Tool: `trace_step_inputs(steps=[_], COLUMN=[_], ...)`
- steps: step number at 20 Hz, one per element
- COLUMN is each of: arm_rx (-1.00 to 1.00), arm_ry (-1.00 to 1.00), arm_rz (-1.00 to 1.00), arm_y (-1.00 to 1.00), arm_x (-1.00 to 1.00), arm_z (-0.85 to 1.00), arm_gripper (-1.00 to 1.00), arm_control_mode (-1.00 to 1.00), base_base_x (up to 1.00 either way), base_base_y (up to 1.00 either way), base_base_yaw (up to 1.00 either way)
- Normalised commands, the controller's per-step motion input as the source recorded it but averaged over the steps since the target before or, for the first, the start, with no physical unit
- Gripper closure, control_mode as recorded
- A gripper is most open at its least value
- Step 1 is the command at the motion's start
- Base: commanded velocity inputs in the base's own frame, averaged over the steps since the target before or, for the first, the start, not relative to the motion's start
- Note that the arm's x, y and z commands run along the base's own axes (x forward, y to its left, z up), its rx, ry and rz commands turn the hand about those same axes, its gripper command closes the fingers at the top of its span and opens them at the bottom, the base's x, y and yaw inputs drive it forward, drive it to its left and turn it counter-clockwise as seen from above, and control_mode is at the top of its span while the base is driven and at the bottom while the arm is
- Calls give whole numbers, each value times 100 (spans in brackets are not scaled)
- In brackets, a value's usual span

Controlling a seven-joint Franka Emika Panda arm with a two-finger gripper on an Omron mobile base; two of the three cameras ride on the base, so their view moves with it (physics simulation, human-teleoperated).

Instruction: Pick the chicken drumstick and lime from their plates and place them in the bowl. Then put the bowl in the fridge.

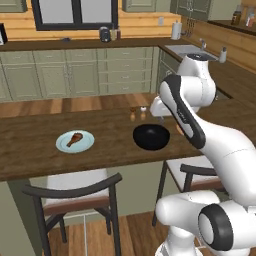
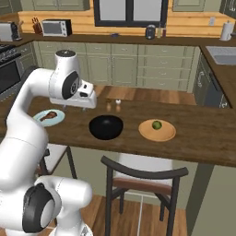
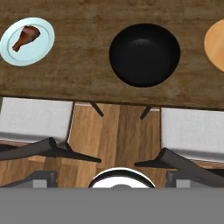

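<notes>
The chicken drumstick (image 1: 75,138) lies on the pale blue plate (image 1: 88,144) at the left of the wooden counter. The black bowl (image 1: 151,136) stands empty in the middle. The lime (image 2: 156,124) rests on the orange-tan plate (image 2: 166,133), right of the bowl (image 2: 106,127). My gripper (image 2: 65,107) hangs high up, on the near side of the bowl, touching nothing. Its fingers are too small to read. From above, the hand view shows the drumstick (image 3: 25,38), the bowl (image 3: 144,54) and the orange plate's edge (image 3: 216,43). The fridge is out of view.
Salt and pepper shakers (image 2: 113,105) stand behind the bowl. Two dark chairs (image 1: 75,192) (image 2: 145,173) are tucked under the counter's near edge. Green cabinets, a sink (image 2: 223,54) and a microwave (image 2: 56,27) line the back wall.
</notes>
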Motion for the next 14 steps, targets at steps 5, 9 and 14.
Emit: trace_step_inputs(steps=[5, 9, 14], arm_rx=[0, 0, 0], arm_ry=[0, 0, 0], arm_rz=[0, 0, 1], arm_y=[0, 0, -23], arm_x=[0, 0, 9], arm_z=[0, 0, -3], arm_gripper=[-100, -100, -100], arm_control_mode=[100, 100, -100], base_base_x=[79, 68, 13], base_base_y=[-6, -6, 0], base_base_yaw=[0, 0, 1])
